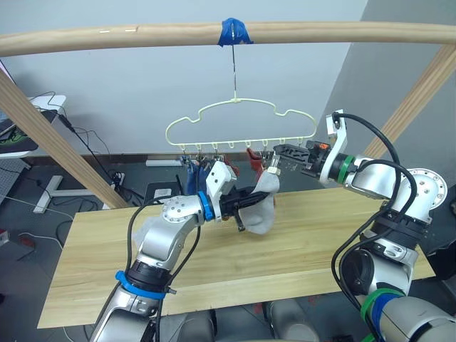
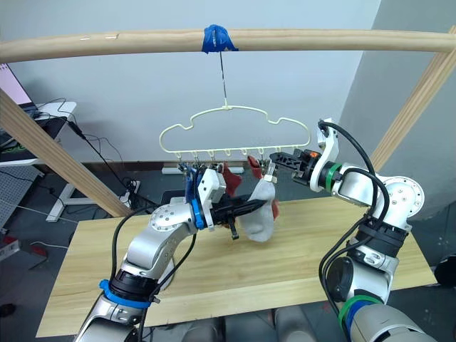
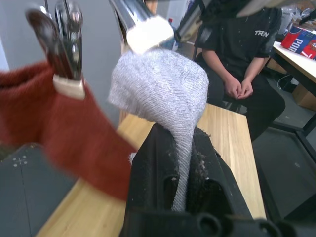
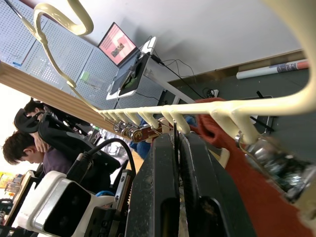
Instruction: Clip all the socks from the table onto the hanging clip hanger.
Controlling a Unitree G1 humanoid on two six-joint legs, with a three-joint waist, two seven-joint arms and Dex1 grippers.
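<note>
The cream-yellow clip hanger [image 1: 239, 120] hangs by its hook from the pole. My left gripper [image 1: 246, 209] is shut on a light grey sock [image 1: 263, 206] and holds it up under the hanger's row of clips, above the table [image 1: 320, 242]. The sock's top edge touches a metal clip [image 3: 143, 30]. My right gripper [image 1: 276, 151] reaches in from the right at clip height, its fingers [image 4: 158, 187] pressed together on that clip's thin metal handle. A rust red sock [image 3: 64, 133] hangs from the neighbouring clip. Blue socks [image 1: 191, 174] hang from clips further left.
A round wooden pole [image 1: 142, 35] with blue tape [image 1: 235, 32] spans the top, on slanted wooden legs [image 1: 50, 135] at both sides. A person [image 3: 242, 59] sits beyond the table's end. Desks, cables and a laptop [image 4: 118, 44] lie behind.
</note>
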